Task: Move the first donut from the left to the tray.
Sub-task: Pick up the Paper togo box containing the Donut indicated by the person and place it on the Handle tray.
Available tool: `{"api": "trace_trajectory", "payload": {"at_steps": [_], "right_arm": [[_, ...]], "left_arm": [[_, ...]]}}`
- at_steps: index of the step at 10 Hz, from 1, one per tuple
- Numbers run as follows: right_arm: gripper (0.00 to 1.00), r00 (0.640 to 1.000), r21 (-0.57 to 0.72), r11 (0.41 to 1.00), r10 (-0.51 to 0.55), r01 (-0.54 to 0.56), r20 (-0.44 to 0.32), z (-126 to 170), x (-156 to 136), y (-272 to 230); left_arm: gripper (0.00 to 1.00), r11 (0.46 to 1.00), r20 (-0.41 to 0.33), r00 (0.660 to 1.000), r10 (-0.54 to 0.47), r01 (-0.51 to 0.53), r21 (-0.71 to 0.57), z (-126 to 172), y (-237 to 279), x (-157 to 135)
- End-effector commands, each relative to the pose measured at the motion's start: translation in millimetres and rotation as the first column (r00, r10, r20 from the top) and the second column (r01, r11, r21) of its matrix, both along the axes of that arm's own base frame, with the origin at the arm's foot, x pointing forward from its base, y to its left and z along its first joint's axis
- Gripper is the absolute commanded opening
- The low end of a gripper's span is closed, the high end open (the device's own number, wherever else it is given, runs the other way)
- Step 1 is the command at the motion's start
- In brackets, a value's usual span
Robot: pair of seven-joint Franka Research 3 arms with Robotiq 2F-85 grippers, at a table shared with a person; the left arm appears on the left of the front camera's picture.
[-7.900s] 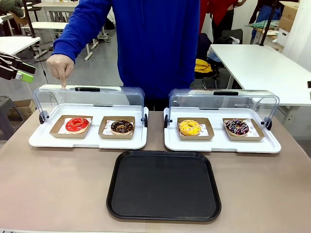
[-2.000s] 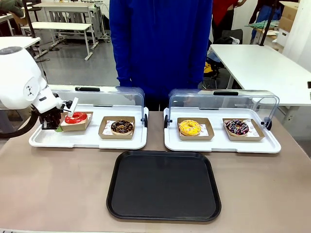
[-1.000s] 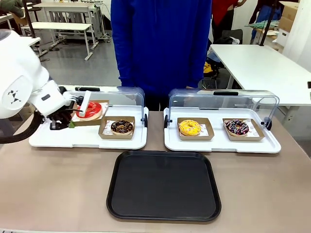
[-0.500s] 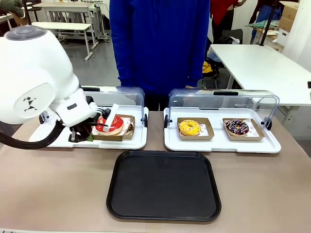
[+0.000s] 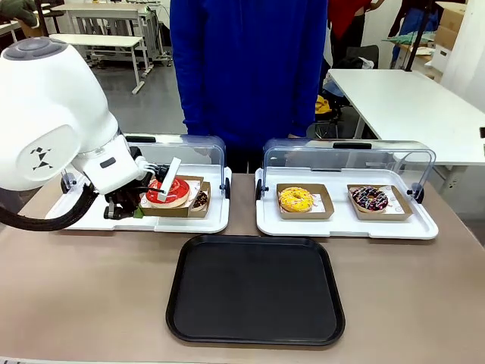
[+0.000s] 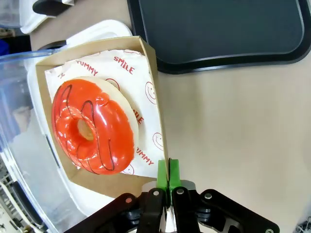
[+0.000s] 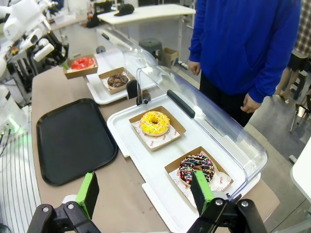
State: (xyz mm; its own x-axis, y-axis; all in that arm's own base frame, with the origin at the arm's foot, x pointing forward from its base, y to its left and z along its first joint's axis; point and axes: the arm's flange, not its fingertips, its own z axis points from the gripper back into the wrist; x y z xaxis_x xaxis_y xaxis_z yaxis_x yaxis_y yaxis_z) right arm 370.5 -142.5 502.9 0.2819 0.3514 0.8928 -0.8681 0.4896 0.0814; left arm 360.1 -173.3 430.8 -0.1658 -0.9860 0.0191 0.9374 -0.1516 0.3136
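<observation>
Tray, black, flat, low rim: nearest item, bare, centred on the brown table, waiting for the load.

Left gripper: green pads clenched on the thin edge of the cardboard holder, at one corner. Holder hangs tilted and clear of the surface, carried over the left white tray and partly in front of the chocolate donut.

Red donut: sits in the holder on printed paper, off-centre toward the far wall; not touched by the pads.

Handling advice: the pinch is on one edge alone, so the holder should be kept as level as the wrist allows, swung slowly toward the black tray, lowered until its base lies flat, and only then let go. A quick swing would likely slide the donut on its paper.

Right gripper: fingers spread wide, holding nothing, idle above the right end of the table, near the sprinkled donut.

Person: blue top, standing at the far side; hands hard to make out in the front view.

Change from half a second ago: holder and arm are nearly where they were, the donut perhaps a shade farther back; two seconds ago the holder was at the left end of its white tray.
</observation>
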Motion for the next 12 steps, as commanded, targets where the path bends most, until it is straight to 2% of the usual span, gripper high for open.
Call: {"api": "trace_trajectory", "payload": {"at_steps": [1,2,3,6,8,10,12], "right_arm": [[1.00,0.999,0.014,1.000,0.008,-0.008,0.037,1.5,3.4,0.4],[1.00,0.999,0.014,1.000,0.008,-0.008,0.037,1.5,3.4,0.4],[1.00,0.999,0.014,1.000,0.008,-0.008,0.037,1.5,3.4,0.4],[1.00,0.999,0.014,1.000,0.008,-0.008,0.037,1.5,3.4,0.4],[1.00,0.999,0.014,1.000,0.008,-0.008,0.037,1.5,3.4,0.4],[1.00,0.999,0.014,1.000,0.008,-0.008,0.037,1.5,3.4,0.4],[1.00,0.999,0.014,1.000,0.008,-0.008,0.037,1.5,3.4,0.4]], "left_arm": [[0.01,0.998,-0.011,0.999,0.045,-0.044,0.042,-6.6,-23.5,-16.9],[0.01,0.998,-0.010,0.998,0.056,-0.056,0.009,-11.5,-45.6,-32.9],[0.01,0.996,-0.039,0.996,0.081,-0.082,-0.016,-15.2,-68.4,-48.9],[0.01,0.993,0.007,0.994,0.113,-0.112,-0.026,-21.8,-120.7,-103.5],[0.01,0.996,0.025,0.995,0.093,-0.092,-0.016,-31.3,-157.7,-133.5],[0.01,0.993,0.049,0.991,0.121,-0.120,-0.016,-45.0,-181.1,-150.4],[0.01,0.992,0.072,0.989,0.128,-0.128,0.003,-57.6,-194.7,-149.1]]}}
